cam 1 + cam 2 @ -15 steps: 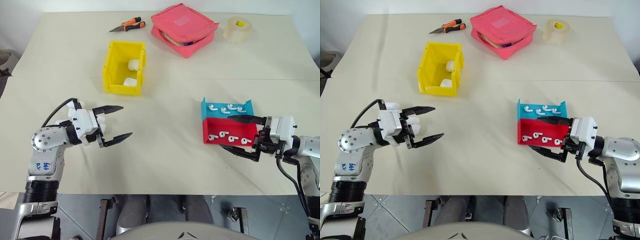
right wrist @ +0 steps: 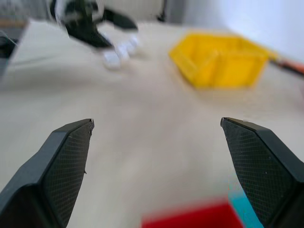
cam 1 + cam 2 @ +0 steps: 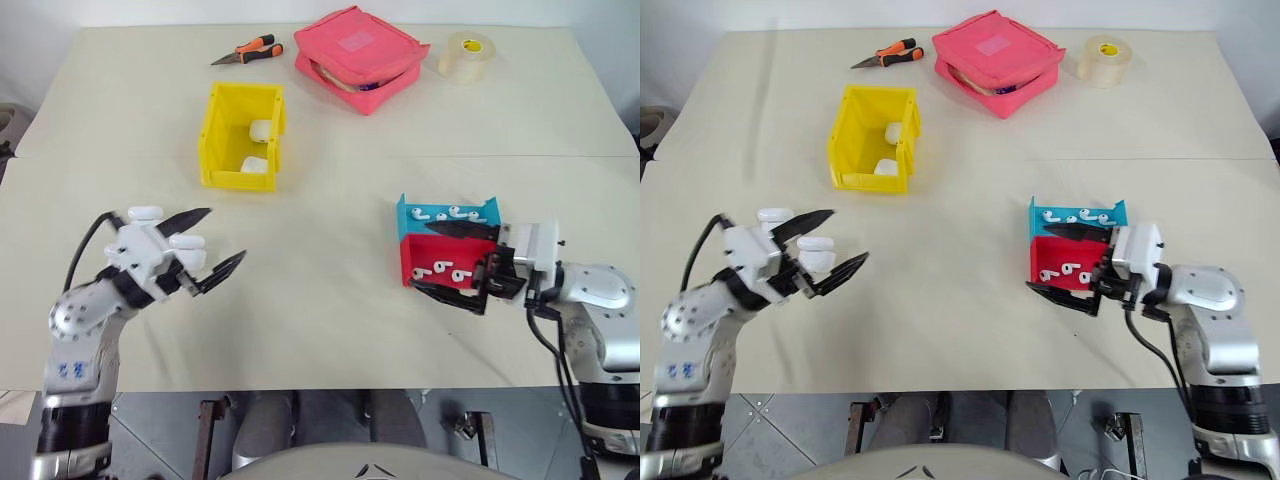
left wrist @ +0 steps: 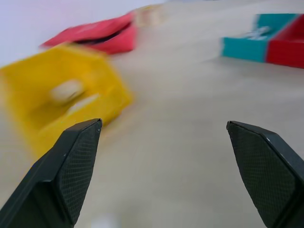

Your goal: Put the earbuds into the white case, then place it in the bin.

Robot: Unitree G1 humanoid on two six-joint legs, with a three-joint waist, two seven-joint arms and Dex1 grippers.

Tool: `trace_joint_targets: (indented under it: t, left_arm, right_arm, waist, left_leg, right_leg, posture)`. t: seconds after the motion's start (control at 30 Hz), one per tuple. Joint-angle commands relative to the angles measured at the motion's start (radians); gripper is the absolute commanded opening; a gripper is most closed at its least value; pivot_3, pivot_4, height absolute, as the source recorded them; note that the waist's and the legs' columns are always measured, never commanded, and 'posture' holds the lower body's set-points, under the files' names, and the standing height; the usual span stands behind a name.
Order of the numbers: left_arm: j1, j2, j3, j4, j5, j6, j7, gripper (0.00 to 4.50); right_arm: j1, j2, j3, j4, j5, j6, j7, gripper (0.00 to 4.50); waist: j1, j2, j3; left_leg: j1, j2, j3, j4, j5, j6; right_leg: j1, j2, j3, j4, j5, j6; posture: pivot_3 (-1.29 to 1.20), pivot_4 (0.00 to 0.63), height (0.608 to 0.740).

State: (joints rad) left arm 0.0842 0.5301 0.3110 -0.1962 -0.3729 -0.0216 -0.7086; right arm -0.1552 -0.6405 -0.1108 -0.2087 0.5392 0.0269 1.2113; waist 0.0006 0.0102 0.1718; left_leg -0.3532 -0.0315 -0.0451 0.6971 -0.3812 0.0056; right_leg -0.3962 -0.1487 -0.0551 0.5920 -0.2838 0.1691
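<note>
Two white cases sit inside the yellow bin, one near its back wall and one nearer the low front lip. The bin stands on a wide, pale beige counter, toward the far left of it. A faint seam crosses the counter just past the bin's front lip. Beyond the bin lie orange-handled pliers, a pink zip pouch and a roll of clear tape, all near the far edge, where a light wall begins. Below the near edge a grey floor shows.

On the right, a blue tray and a red tray stand touching each other, each holding several earbuds. The right tool points toward the left, level, its fingers spread wide on either side of the red tray, gripping nothing. The left tool hovers over white cases lying on the counter on the near left, well apart from the bin, its fingers likewise spread wide and empty, aimed toward the middle of the counter.
</note>
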Motion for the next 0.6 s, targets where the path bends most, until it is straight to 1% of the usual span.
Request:
trace_joint_targets:
  t: [0.03, 0.13, 0.23, 0.27, 0.33, 0.4, 0.43, 0.5, 0.53, 0.6]
  left_arm:
    - [0.106, -0.072, 0.09, -0.116, 0.008, 0.027, 0.153, 4.48]
    - [0.188, -0.12, 0.1, -0.219, 0.018, 0.085, 0.239, 4.48]
    - [0.211, -0.118, 0.111, -0.274, 0.058, 0.16, 0.318, 4.48]
    - [0.207, -0.112, 0.126, -0.281, 0.049, 0.205, 0.343, 4.48]
    - [0.192, -0.078, 0.176, -0.295, 0.028, 0.334, 0.395, 4.48]
    - [0.187, -0.007, 0.21, -0.319, 0.016, 0.492, 0.408, 4.48]
    - [0.168, 0.02, 0.242, -0.338, -0.034, 0.57, 0.412, 4.48]
    - [0.128, 0.114, 0.295, -0.384, -0.119, 0.769, 0.404, 4.48]
    - [0.103, 0.144, 0.318, -0.404, -0.163, 0.846, 0.407, 4.48]
    - [0.07, 0.185, 0.333, -0.425, -0.186, 0.981, 0.438, 4.48]
  right_arm:
    - [-0.029, 0.038, 0.023, -0.045, 0.0, -0.045, -0.014, 4.5]
    - [-0.048, 0.047, 0.033, -0.036, -0.007, -0.057, -0.01, 4.5]
    - [-0.056, 0.046, 0.038, -0.03, 0.0, -0.044, -0.009, 4.5]
    - [-0.055, 0.044, 0.04, -0.032, 0.004, -0.037, -0.008, 4.5]
    - [-0.047, 0.034, 0.041, -0.042, 0.02, -0.012, 0.0, 4.5]
    - [-0.045, 0.016, 0.037, -0.046, 0.035, 0.021, 0.009, 4.5]
    - [-0.048, 0.009, 0.032, -0.042, 0.039, 0.032, 0.013, 4.5]
    - [-0.056, -0.008, 0.025, -0.029, 0.046, 0.048, 0.023, 4.5]
    - [-0.06, -0.014, 0.022, -0.025, 0.049, 0.055, 0.026, 4.5]
    - [-0.067, -0.018, 0.022, -0.016, 0.049, 0.057, 0.032, 4.5]
  waist:
    - [0.004, -0.001, 0.0]
    - [0.021, -0.001, 0.001]
    - [0.026, -0.001, 0.001]
    - [0.026, -0.001, 0.001]
    - [0.022, -0.001, 0.001]
    - [0.019, -0.001, 0.001]
    - [0.017, -0.001, 0.001]
    - [0.017, -0.002, 0.001]
    - [0.016, -0.002, 0.001]
    - [0.017, -0.002, 0.001]
  left_leg:
    - [0.0, 0.0, -0.001, 0.0, 0.0, 0.0]
    - [0.0, -0.001, -0.001, 0.0, -0.001, 0.001]
    - [0.0, -0.001, -0.002, 0.001, -0.001, 0.001]
    - [0.0, -0.002, -0.002, 0.0, -0.001, 0.001]
    - [0.0, -0.005, -0.002, 0.0, -0.001, 0.001]
    - [0.0, -0.004, -0.002, 0.0, -0.001, 0.0]
    - [0.0, -0.004, -0.001, 0.0, -0.001, 0.0]
    - [0.0, -0.004, -0.001, 0.0, -0.001, 0.0]
    - [0.0, -0.004, -0.002, 0.0, -0.001, 0.0]
    - [0.0, -0.002, -0.002, 0.0, -0.001, 0.0]
  right_leg:
    - [0.001, 0.0, 0.0, -0.001, 0.0, 0.0]
    - [0.001, -0.001, 0.0, -0.001, 0.0, 0.0]
    - [0.002, -0.001, 0.0, -0.001, 0.0, 0.0]
    - [0.002, -0.001, 0.0, -0.001, 0.0, 0.0]
    - [0.001, 0.0, 0.0, -0.001, 0.0, -0.001]
    - [0.001, 0.0, 0.0, 0.0, -0.001, -0.002]
    - [0.0, 0.001, 0.0, 0.001, -0.001, -0.002]
    - [0.0, 0.0, 0.0, 0.001, -0.001, -0.003]
    - [0.0, 0.0, 0.0, 0.001, -0.001, -0.003]
    - [0.0, 0.0, 0.0, 0.002, -0.001, -0.003]
  posture:
    - [0.0, 0.15, 0.74]
    - [0.0, 0.15, 0.74]
    - [0.0, 0.15, 0.74]
    - [0.0, 0.15, 0.74]
    - [0.0, 0.15, 0.74]
    - [0.0, 0.15, 0.74]
    - [0.0, 0.15, 0.74]
    - [0.0, 0.15, 0.74]
    - [0.0, 0.15, 0.74]
    - [0.0, 0.15, 0.74]
